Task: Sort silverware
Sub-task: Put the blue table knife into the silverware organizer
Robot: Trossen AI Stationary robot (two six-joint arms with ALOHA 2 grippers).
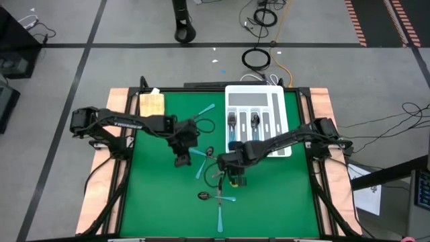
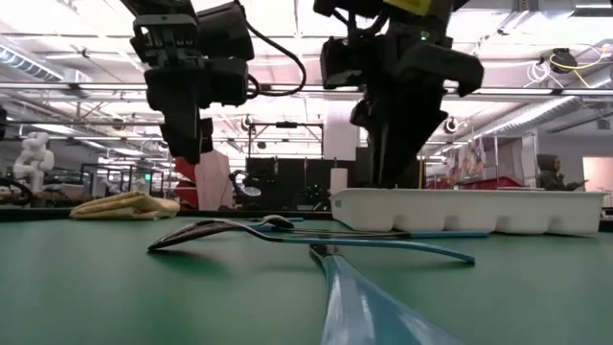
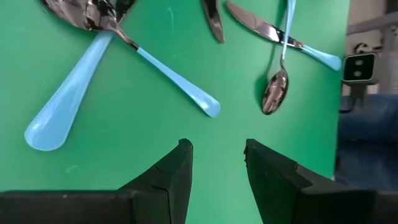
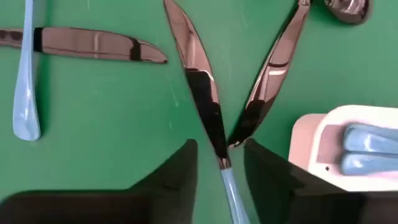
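Silverware with light-blue handles lies scattered on the green mat (image 1: 282,195) between my two grippers. My left gripper (image 1: 183,160) hovers open over bare mat (image 3: 217,155), with a spoon crossed over a knife, another knife and a small spoon (image 3: 275,93) lying ahead of it. My right gripper (image 1: 232,178) is open and low over the pile. Its fingers (image 4: 180,168) stand on either side of a knife (image 4: 199,81), where the blade meets the blue handle (image 4: 233,193). Two more knives (image 4: 273,68) (image 4: 93,43) lie flat beside it.
The white compartmented tray (image 1: 232,91) sits at the mat's far right with several pieces in its slots, and its corner (image 4: 323,143) is close to my right gripper. A yellow cloth (image 1: 151,103) lies at the far left. A fork (image 1: 205,111) lies left of the tray, and a spoon (image 2: 220,230) and a blue handle (image 2: 374,297) near the front edge.
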